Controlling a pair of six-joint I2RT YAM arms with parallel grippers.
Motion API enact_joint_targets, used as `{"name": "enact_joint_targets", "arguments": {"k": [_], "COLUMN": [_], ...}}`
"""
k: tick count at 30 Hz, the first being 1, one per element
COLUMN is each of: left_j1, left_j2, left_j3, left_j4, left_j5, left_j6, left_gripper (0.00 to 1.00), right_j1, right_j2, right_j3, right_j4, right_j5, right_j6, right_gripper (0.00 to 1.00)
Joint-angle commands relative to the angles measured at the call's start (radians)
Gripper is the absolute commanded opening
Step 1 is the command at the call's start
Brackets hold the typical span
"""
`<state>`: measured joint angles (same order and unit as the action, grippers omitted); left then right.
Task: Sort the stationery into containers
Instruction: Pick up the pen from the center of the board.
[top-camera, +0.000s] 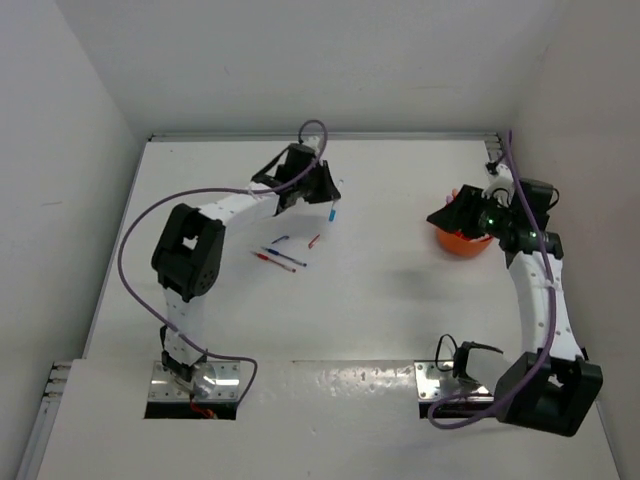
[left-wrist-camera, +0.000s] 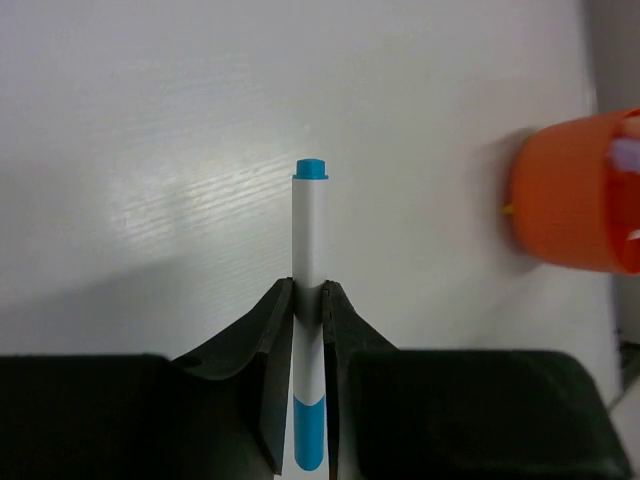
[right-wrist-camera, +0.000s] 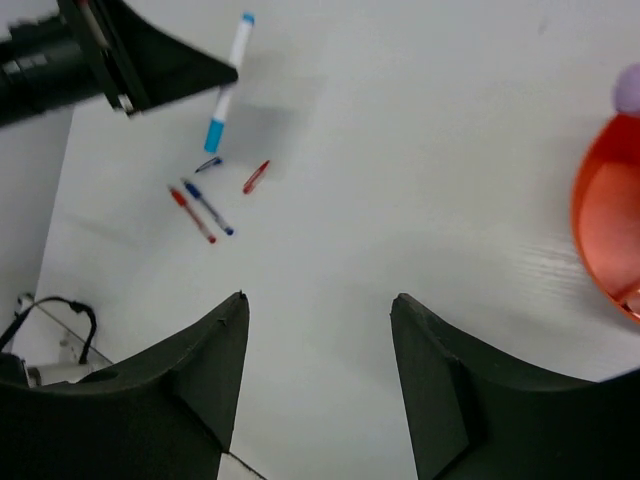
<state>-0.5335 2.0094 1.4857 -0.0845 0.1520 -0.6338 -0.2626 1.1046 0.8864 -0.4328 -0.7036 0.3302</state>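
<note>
My left gripper (left-wrist-camera: 310, 290) is shut on a white marker with blue ends (left-wrist-camera: 310, 230) and holds it above the far middle of the table (top-camera: 331, 208). The orange bowl (top-camera: 462, 243) sits at the far right, with a lilac item (right-wrist-camera: 628, 88) showing at its rim. It also shows in the left wrist view (left-wrist-camera: 575, 195). My right gripper (right-wrist-camera: 318, 298) is open and empty, hovering beside and over the bowl (right-wrist-camera: 605, 230). Two thin pens and two pen caps lie left of centre: a blue cap (top-camera: 279, 239), a red cap (top-camera: 314, 241), a red pen (top-camera: 264, 257) and a blue pen (top-camera: 287, 259).
White walls close in the table on the left, back and right. A cable (top-camera: 503, 160) hangs near the back right corner. The arm bases and metal mounting plates (top-camera: 455, 380) sit at the near edge.
</note>
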Motion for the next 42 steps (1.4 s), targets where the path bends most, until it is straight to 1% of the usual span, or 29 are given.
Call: {"name": "enact_joint_targets", "arguments": {"k": [1, 2, 4, 5, 6, 7, 8, 9, 10, 12, 13, 14, 15, 17, 18, 22, 28, 30, 35, 42], "left_j1": [0.033, 0.043, 0.049, 0.047, 0.046, 0.040, 0.037, 0.032, 0.017, -0.002, -0.017, -0.023, -0.032, -0.037, -0.040, -0.048, -0.066, -0.066, -0.068, -0.091], "left_j2": [-0.133, -0.144, -0.184, -0.210, -0.221, -0.231, -0.257, -0.268, -0.274, -0.296, -0.302, -0.310, -0.316, -0.317, -0.314, -0.294, -0.285, -0.284, -0.281, -0.275], "left_j3": [0.053, 0.051, 0.006, -0.030, -0.053, -0.082, -0.115, -0.181, -0.202, -0.231, -0.234, -0.238, -0.249, -0.252, -0.252, -0.257, -0.291, -0.292, -0.298, -0.298], "left_j4": [0.051, 0.043, 0.042, 0.043, 0.046, 0.110, 0.142, 0.193, 0.275, 0.293, 0.289, 0.289, 0.296, 0.299, 0.307, 0.333, 0.339, 0.339, 0.338, 0.341], "left_j5": [0.164, 0.191, 0.274, 0.331, 0.363, 0.397, 0.429, 0.508, 0.543, 0.573, 0.580, 0.589, 0.589, 0.590, 0.595, 0.613, 0.601, 0.601, 0.607, 0.607], "left_j6": [-0.144, -0.159, -0.207, -0.233, -0.233, -0.272, -0.300, -0.352, -0.371, -0.371, -0.363, -0.362, -0.372, -0.388, -0.398, -0.438, -0.452, -0.454, -0.463, -0.461], "left_gripper": [0.00, 0.00, 0.00, 0.00, 0.00, 0.00, 0.00, 0.00, 0.00, 0.00, 0.00, 0.00, 0.00, 0.00, 0.00, 0.00, 0.00, 0.00, 0.00, 0.00], "right_j1": [0.069, 0.104, 0.156, 0.180, 0.201, 0.245, 0.253, 0.299, 0.340, 0.379, 0.413, 0.428, 0.459, 0.490, 0.525, 0.621, 0.738, 0.769, 0.842, 0.892], "right_j2": [-0.078, -0.106, -0.136, -0.172, -0.192, -0.207, -0.227, -0.271, -0.296, -0.363, -0.379, -0.388, -0.394, -0.396, -0.394, -0.381, -0.315, -0.301, -0.241, -0.170], "right_j3": [0.009, 0.011, 0.011, 0.006, -0.001, -0.023, -0.039, -0.068, -0.151, -0.237, -0.306, -0.331, -0.363, -0.380, -0.394, -0.478, -0.530, -0.543, -0.589, -0.575], "right_j4": [0.092, 0.097, 0.117, 0.135, 0.135, 0.144, 0.147, 0.192, 0.236, 0.363, 0.393, 0.419, 0.472, 0.489, 0.490, 0.569, 0.680, 0.707, 0.881, 0.951], "right_j5": [-0.030, -0.027, -0.025, -0.028, -0.028, -0.048, -0.063, -0.076, -0.073, -0.073, -0.077, -0.080, -0.092, -0.117, -0.128, -0.128, -0.088, -0.065, 0.050, 0.134], "right_j6": [-0.112, -0.210, -0.320, -0.461, -0.532, -0.607, -0.773, -0.854, -0.984, -1.110, -1.217, -1.249, -1.272, -1.327, -1.374, -1.480, -1.612, -1.642, -1.668, -1.692], "right_gripper": [0.59, 0.59, 0.60, 0.61, 0.61, 0.62, 0.62, 0.63, 0.63, 0.64, 0.64, 0.64, 0.62, 0.59, 0.57, 0.55, 0.54, 0.54, 0.54, 0.52]}}
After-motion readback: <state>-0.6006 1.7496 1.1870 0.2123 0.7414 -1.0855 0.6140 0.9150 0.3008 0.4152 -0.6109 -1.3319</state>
